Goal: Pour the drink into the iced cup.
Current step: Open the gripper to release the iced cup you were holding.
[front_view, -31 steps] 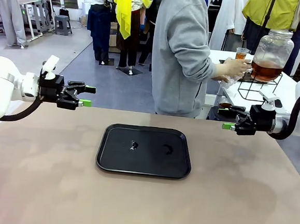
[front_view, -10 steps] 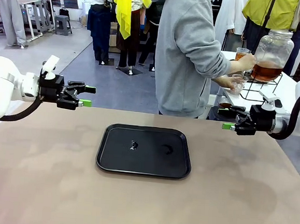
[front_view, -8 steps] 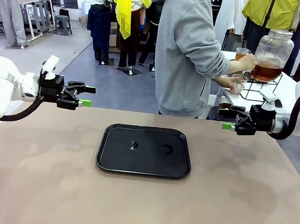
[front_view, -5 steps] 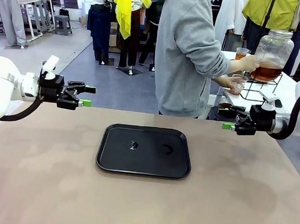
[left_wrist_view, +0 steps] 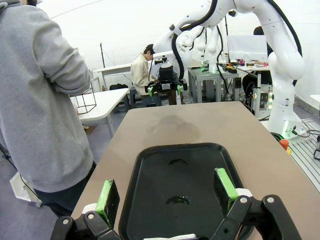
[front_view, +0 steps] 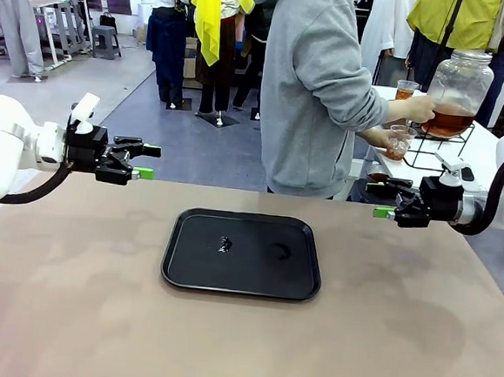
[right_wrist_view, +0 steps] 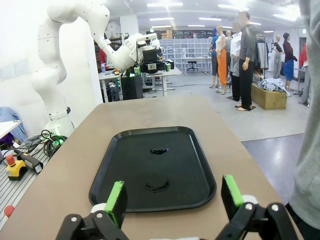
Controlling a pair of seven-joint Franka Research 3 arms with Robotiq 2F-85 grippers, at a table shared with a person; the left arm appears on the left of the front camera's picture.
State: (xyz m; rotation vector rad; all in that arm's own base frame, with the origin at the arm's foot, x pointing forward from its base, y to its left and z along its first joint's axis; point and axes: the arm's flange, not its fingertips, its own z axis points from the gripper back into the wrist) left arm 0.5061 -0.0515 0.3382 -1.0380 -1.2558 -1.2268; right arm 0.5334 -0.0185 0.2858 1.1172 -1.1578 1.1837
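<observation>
The drink shows as amber liquid in a big round glass jar [front_view: 456,91] on a wire stand on a side table at the far right. A person in a grey hoodie [front_view: 317,89] has one hand at the jar's tap and the other holding a small clear cup [front_view: 399,142] under it. A second clear cup [front_view: 407,88] with amber liquid stands beside the jar. Whether either cup holds ice is too small to tell. My left gripper [front_view: 149,162] [left_wrist_view: 166,192] hovers open over the table's left far edge. My right gripper [front_view: 375,200] [right_wrist_view: 174,195] hovers open at the right far edge.
A black tray [front_view: 241,275] [left_wrist_view: 150,200] [right_wrist_view: 125,175] lies mid-table between the grippers, with two small wet smears [front_view: 223,243] on it. Brown tabletop [front_view: 69,296] spreads around it. Clothed mannequins stand farther back.
The person's hands shift slightly at the jar's tap, with the cup held beneath it. Both arms hold still with their jaws apart.
</observation>
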